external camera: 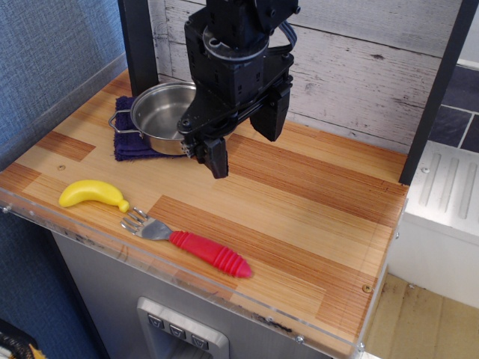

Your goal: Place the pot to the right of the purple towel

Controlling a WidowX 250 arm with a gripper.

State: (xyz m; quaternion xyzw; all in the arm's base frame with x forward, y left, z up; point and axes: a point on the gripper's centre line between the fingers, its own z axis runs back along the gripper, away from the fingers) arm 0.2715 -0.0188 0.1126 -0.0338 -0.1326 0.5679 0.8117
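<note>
the pot (159, 116) sits on the purple towel (132, 143) at the desk's (299, 202) ten o'clock; the pincer (243, 138) hangs spread wide, empty, at its three o'clock.

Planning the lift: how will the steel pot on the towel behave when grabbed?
The pot looks thin-walled and empty, so probably light. Its shiny rim may slip between the gripper fingers. Sitting on the soft purple towel, it could drag cloth if pushed.
</note>
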